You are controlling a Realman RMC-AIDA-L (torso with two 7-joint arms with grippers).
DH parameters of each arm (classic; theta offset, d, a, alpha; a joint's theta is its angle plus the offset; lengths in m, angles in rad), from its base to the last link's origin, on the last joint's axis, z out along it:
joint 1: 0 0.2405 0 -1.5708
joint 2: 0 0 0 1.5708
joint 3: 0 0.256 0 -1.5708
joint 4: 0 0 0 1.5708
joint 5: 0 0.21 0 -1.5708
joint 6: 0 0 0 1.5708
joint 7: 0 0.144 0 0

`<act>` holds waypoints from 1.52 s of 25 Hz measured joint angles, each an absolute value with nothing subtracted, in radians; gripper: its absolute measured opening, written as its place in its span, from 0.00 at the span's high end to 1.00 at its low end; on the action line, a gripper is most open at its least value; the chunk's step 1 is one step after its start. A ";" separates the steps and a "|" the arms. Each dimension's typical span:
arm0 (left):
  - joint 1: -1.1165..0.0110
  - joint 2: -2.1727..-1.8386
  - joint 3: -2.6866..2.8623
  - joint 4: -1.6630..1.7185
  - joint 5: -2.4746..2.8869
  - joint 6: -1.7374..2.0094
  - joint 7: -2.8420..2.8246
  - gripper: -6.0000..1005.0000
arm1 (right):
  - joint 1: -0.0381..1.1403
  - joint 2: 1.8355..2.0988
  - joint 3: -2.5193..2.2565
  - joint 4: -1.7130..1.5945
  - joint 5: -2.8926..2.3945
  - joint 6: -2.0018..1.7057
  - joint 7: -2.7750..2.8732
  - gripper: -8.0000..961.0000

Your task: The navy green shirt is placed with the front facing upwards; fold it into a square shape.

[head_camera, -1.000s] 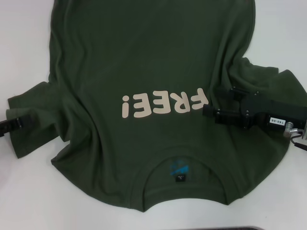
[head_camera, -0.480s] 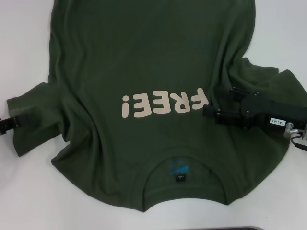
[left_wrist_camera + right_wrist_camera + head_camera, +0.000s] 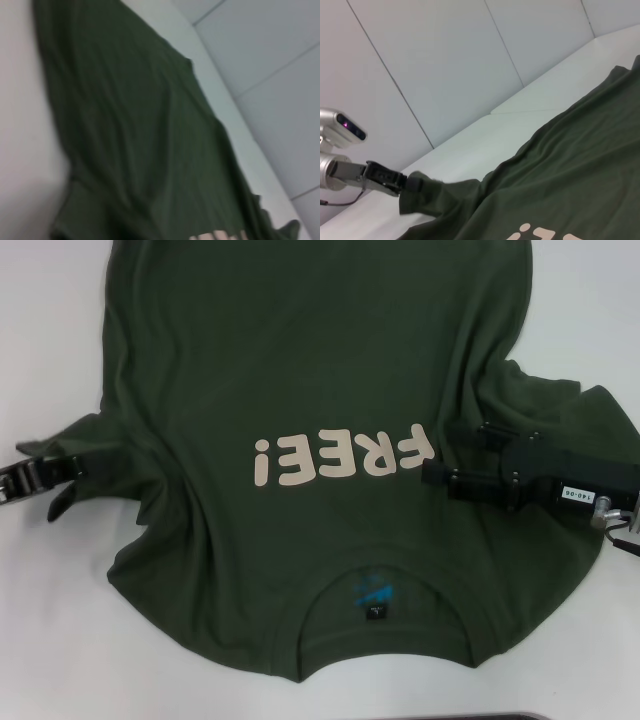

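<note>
The navy green shirt (image 3: pixel 300 360) lies front up on the white table (image 3: pixel 50 640), with its collar (image 3: pixel 380 590) nearest me and the cream "FREE!" lettering (image 3: pixel 340 455) upside down. My left gripper (image 3: pixel 72 478) is at the shirt's left edge, shut on the left sleeve (image 3: pixel 105 455), which is bunched and lifted off the table. The right wrist view shows that left gripper (image 3: pixel 395 182) pinching the sleeve's end. My right gripper (image 3: pixel 440 452) hovers open over the shirt's right chest, just beside the "F", with the right sleeve (image 3: pixel 570 415) spread flat behind it.
White table surface (image 3: pixel 600 300) shows on both sides of the shirt and along the near edge. Pale wall panels (image 3: pixel 445 60) rise behind the table. A dark strip (image 3: pixel 520 716) sits at the table's front edge.
My left gripper has moved inward toward the shirt's body with the left sleeve, which went from flat to bunched and lifted. The right gripper has stayed put.
</note>
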State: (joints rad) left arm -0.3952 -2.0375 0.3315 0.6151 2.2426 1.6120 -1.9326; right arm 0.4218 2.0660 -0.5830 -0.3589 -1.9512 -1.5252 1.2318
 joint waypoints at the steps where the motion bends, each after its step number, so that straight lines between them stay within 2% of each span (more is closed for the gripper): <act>1: -0.400 -2.039 0.331 0.615 2.241 1.621 -1.933 0.96 | 0.422 2.066 -0.583 -0.359 -1.951 -1.526 1.232 0.05; 6: -0.417 -2.038 0.329 0.633 2.217 1.669 -1.938 0.95 | 0.418 2.065 -0.583 -0.359 -1.951 -1.533 1.232 0.05; 17: -0.417 -2.005 0.322 0.673 2.181 1.754 -1.985 0.95 | 0.410 2.062 -0.571 -0.359 -1.951 -1.541 1.232 0.05; 25: -0.451 -2.002 0.326 0.704 2.181 1.785 -2.033 0.94 | 0.409 2.063 -0.571 -0.359 -1.951 -1.545 1.231 0.05; 38: -0.535 -2.083 0.341 0.645 2.187 1.741 -2.031 0.93 | 0.411 2.064 -0.571 -0.359 -1.951 -1.545 1.226 0.05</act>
